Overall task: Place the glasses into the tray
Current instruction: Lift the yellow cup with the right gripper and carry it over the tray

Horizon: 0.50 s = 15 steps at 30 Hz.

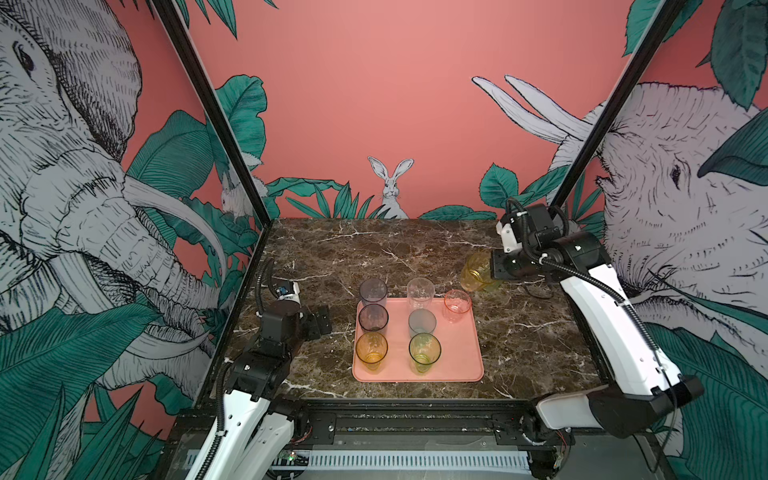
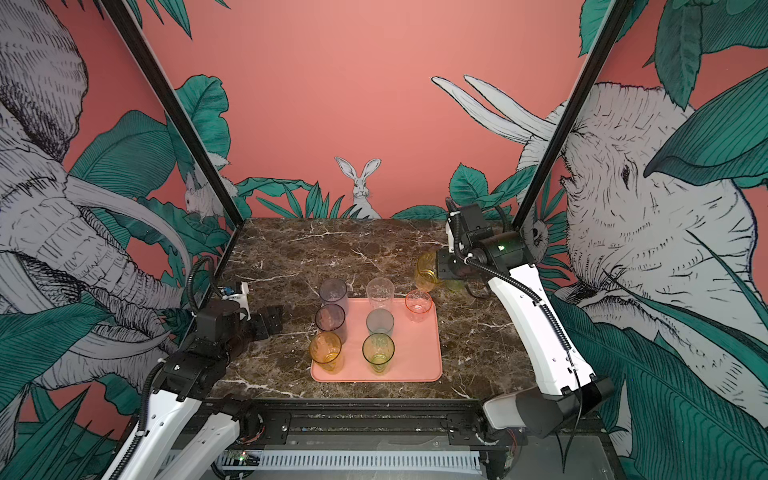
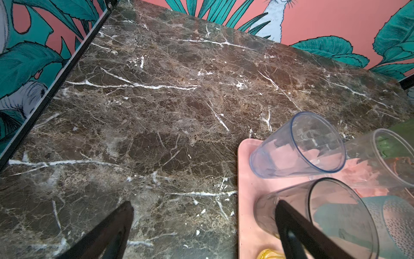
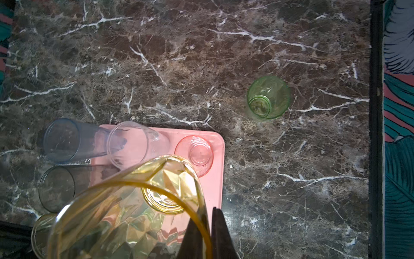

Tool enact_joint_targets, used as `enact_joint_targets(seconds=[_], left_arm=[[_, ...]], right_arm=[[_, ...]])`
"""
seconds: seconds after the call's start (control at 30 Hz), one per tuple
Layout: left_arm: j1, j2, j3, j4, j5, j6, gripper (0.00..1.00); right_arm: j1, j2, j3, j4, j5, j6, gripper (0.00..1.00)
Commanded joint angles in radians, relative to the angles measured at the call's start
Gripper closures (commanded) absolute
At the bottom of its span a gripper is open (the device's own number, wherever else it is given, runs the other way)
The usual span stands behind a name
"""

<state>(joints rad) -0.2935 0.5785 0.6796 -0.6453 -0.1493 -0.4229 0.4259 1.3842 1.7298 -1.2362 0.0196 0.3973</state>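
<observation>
Left end effector (image 1: 322, 321) gapes wide beside the tray (image 1: 457, 353); right end effector (image 4: 207, 218) pinches an amber glass (image 4: 125, 213).

L claw (image 1: 320, 321) wide open, raised; R claw (image 4: 207, 218) pinched shut, up high.

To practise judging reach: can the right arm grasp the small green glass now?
Probably not yet: its fingers are shut on the amber glass. The green glass stands clear on bare marble nearby, so likely once that's set down.
</observation>
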Motion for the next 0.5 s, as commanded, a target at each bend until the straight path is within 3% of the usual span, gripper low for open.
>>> enact_joint_targets(seconds=[0.0, 0.47], left_arm=[[0.006, -0.007, -0.011, -0.021, 0.012, -0.025, 0.01], [0.005, -0.029, -0.023, -0.024, 0.027, -0.046, 0.01]], right_arm=[[0.046, -0.031, -0.037, -0.015, 0.045, 0.027, 1.00], [0.181, -0.130, -0.281, 0.063, 0.101, 0.112, 1.00]])
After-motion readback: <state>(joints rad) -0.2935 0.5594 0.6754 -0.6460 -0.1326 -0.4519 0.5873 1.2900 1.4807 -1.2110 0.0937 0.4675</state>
